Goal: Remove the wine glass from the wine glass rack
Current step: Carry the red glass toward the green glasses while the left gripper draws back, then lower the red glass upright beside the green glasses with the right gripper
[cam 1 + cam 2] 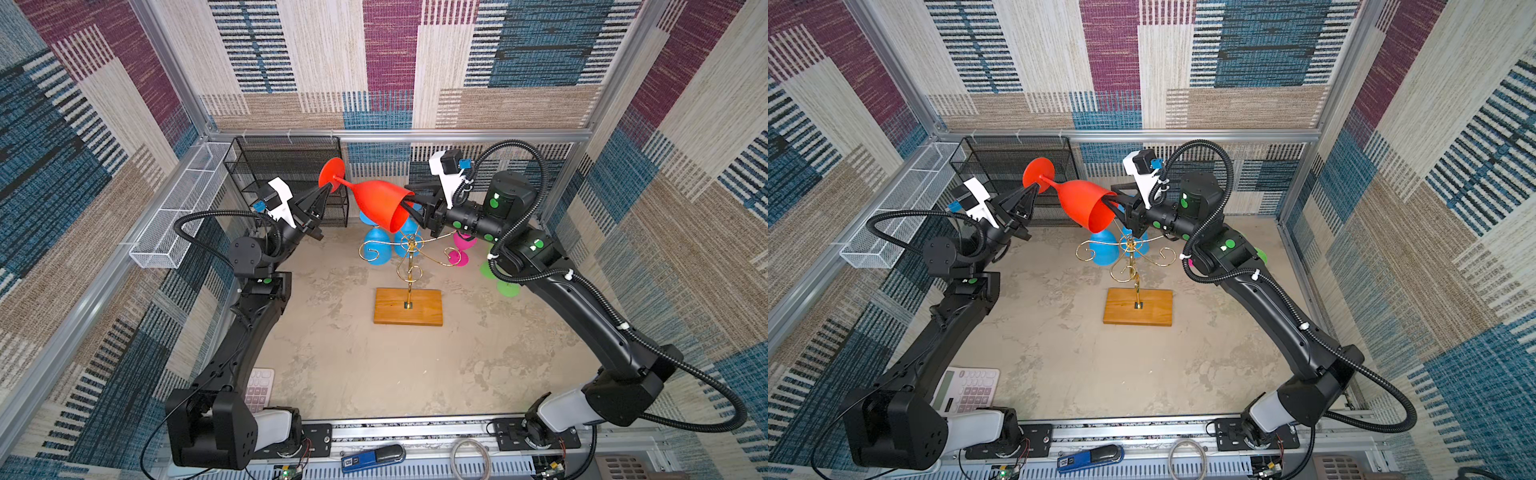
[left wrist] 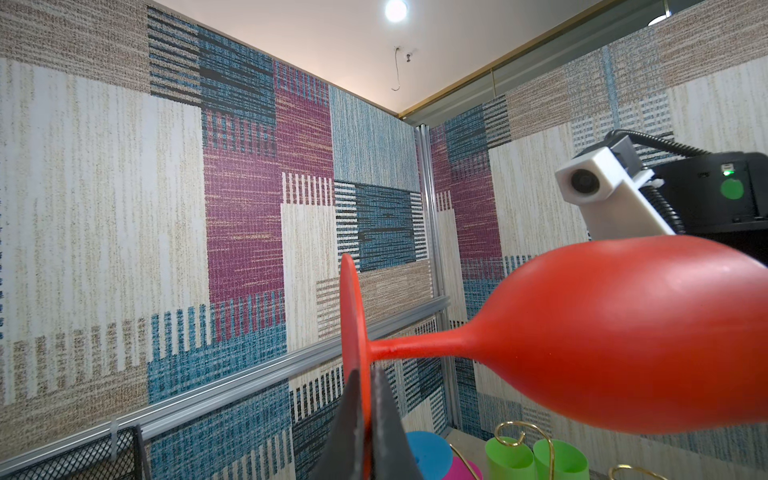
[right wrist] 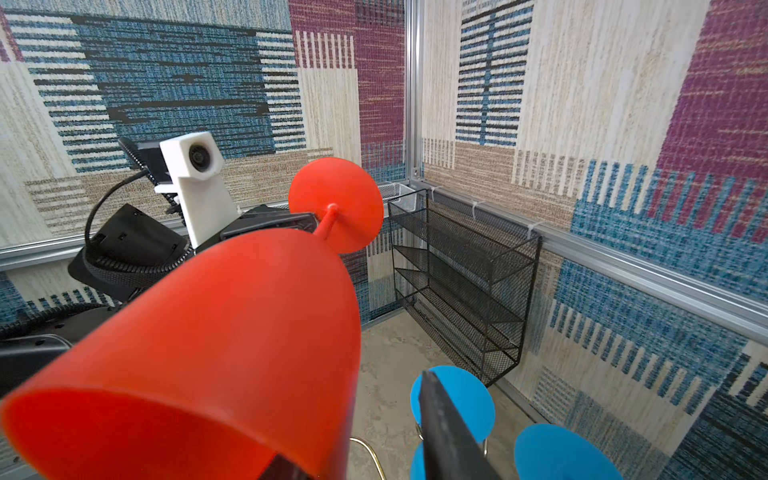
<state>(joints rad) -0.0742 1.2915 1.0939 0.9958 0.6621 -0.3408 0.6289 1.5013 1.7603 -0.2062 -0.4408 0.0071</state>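
Within left end effector (image 1: 327, 191), wine glass (image 1: 380, 202)

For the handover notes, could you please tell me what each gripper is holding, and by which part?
The left gripper pinches the red wine glass by its foot. The right gripper has its fingers astride the bowl's rim; its grip is unclear.

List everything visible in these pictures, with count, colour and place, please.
wine glass rack: one, gold wire, wooden base, table centre
wine glass: one, red, held sideways above the rack
blue glasses: at least two, at the rack, far side
pink glass: one, right of the rack
green glasses: two, farther right, partly hidden
mesh shelf: one, black, back left
mesh basket: one, white, left wall
calculator: one, pale pink, front left
left gripper: shut on the wine glass foot
right gripper: open, jaws astride the wine glass rim
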